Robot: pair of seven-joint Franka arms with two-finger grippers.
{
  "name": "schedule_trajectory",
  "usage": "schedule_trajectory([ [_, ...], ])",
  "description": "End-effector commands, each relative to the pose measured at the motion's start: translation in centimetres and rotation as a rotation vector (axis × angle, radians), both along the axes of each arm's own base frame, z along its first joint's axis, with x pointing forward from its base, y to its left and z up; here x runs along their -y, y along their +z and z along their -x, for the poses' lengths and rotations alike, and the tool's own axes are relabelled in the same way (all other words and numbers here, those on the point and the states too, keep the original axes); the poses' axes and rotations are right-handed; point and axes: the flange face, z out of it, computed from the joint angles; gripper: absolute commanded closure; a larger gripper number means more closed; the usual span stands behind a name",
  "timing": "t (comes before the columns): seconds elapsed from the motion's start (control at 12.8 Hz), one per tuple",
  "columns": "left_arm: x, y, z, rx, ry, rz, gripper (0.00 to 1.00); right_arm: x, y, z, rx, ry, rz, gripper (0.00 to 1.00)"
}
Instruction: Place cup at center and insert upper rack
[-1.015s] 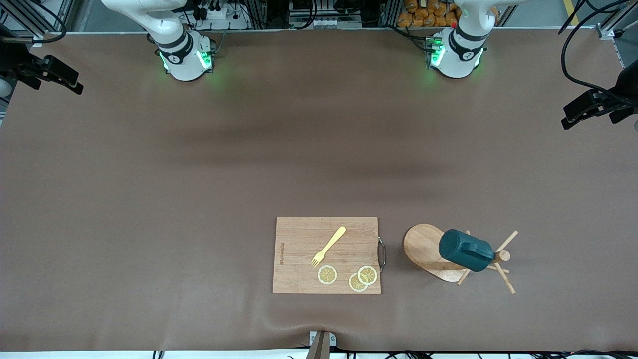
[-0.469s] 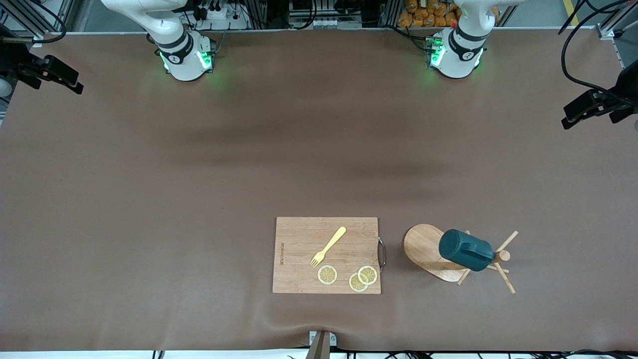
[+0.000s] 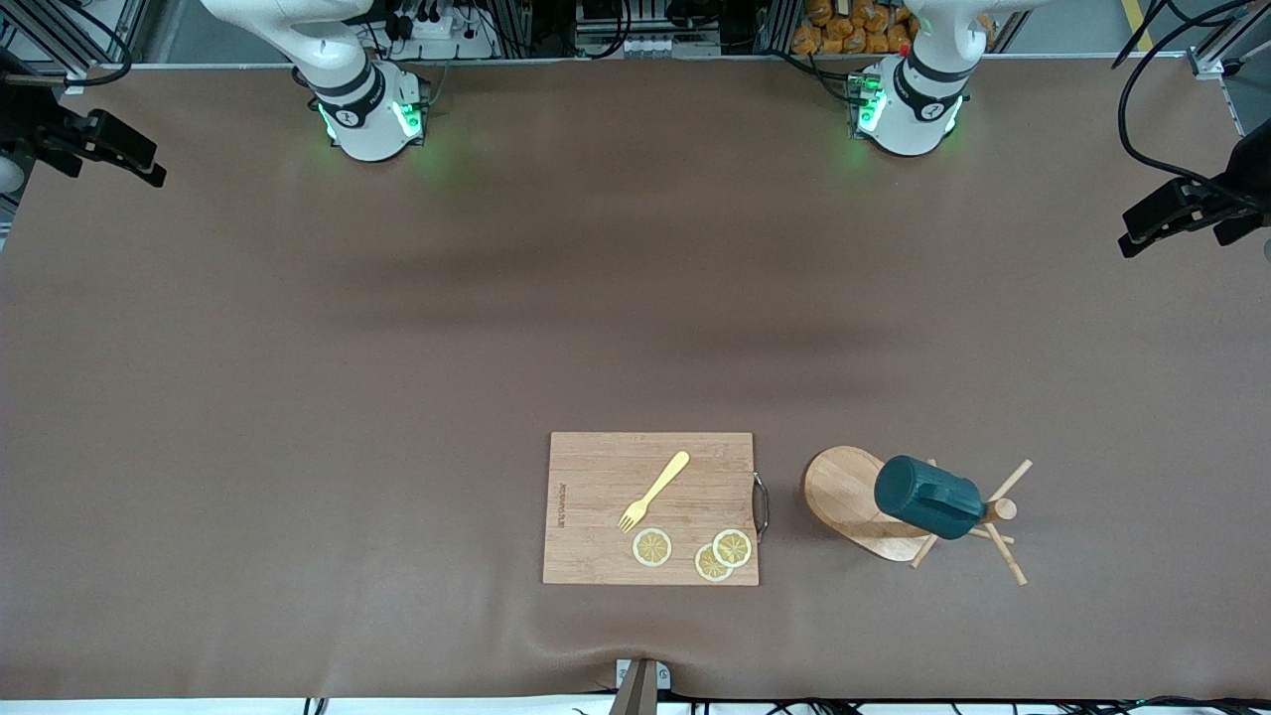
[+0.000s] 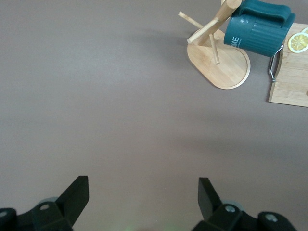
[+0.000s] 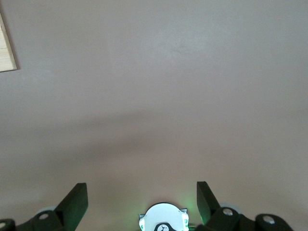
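The dark teal cup (image 3: 928, 511) hangs tilted on a peg of the upper rack (image 3: 844, 497), a light wooden mug tree on an oval base. Both are near the front camera, toward the left arm's end of the table. The left wrist view shows the cup (image 4: 257, 31) and the rack (image 4: 226, 67) well away from my left gripper (image 4: 143, 187), which is open and empty over bare table. My right gripper (image 5: 140, 191) is also open and empty, over bare table by its own base (image 5: 163, 219). Both grippers appear in the front view.
A rectangular wooden cutting board (image 3: 596, 516) lies beside the rack, toward the right arm's end, with a metal handle (image 3: 761, 506) facing the rack. On it lie a yellow fork (image 3: 655, 492) and lemon slices (image 3: 652, 547). My black grippers hang over both table ends.
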Motion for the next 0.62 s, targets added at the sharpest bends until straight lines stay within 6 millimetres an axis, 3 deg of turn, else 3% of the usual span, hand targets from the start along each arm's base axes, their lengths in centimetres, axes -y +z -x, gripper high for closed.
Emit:
schedule_trajectory([
  [0.0, -0.10, 0.43, 0.70, 0.007, 0.000, -0.007, 0.00, 0.39, 0.62, 0.59, 0.007, -0.001, -0.004, 0.00],
  [0.55, -0.16, 0.41, 0.72, 0.006, 0.018, 0.002, 0.00, 0.37, 0.72, 0.53, 0.013, -0.001, -0.005, 0.00],
])
